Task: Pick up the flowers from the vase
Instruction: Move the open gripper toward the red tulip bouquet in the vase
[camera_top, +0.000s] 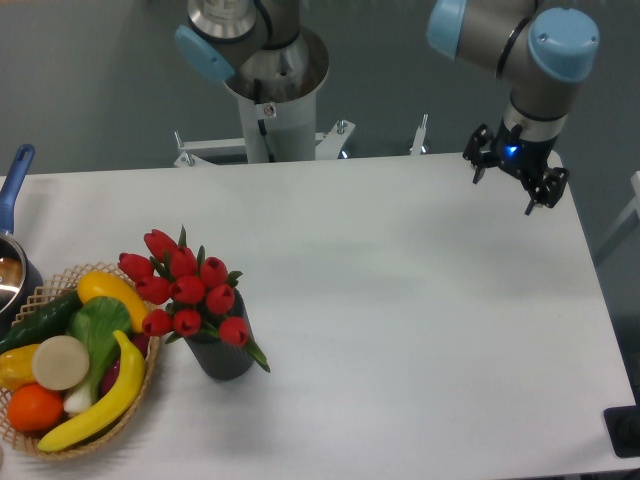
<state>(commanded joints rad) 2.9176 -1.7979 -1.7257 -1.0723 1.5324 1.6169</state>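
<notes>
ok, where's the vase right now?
Front-left of the table, the vase stands just right of the wicker basket, holding the flowers.

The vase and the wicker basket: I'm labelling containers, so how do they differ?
The vase is dark grey, smooth-looking and upright; the wicker basket is tan, woven, wide and shallow. The vase holds red flowers; the basket holds fruit and vegetables. Both stand on the table, side by side.

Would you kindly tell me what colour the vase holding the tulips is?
The vase is dark grey, seen best in the fixed camera view, below the red flowers.
</notes>
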